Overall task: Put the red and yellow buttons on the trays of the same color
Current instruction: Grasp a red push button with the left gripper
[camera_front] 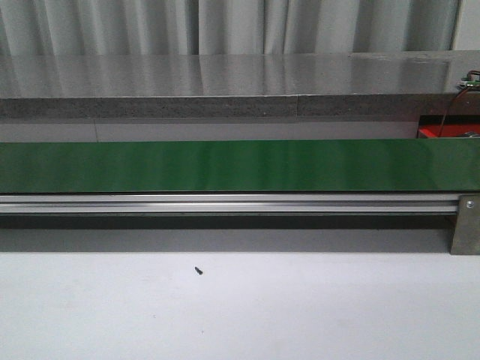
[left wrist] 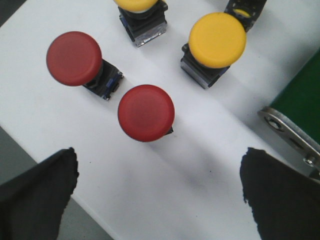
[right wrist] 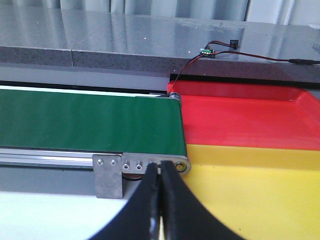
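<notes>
Front view gives only the bare green belt [camera_front: 225, 165] and white table [camera_front: 240, 315], no arms. The left wrist camera finds the goods: two red buttons [left wrist: 146, 112] [left wrist: 74, 58] and two yellow buttons [left wrist: 217, 40] [left wrist: 135, 5] standing on the table. The left gripper [left wrist: 160, 195] hangs above them, spread wide, holding nothing. The right gripper [right wrist: 160, 200], fingers pressed together and empty, points at the belt's end, with the red tray [right wrist: 245, 115] and yellow tray [right wrist: 260, 195] just beyond.

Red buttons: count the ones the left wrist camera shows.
2. One red button lies nearer the table's edge; the other sits beside it, toward the yellow buttons. More may lie outside the view.
</notes>
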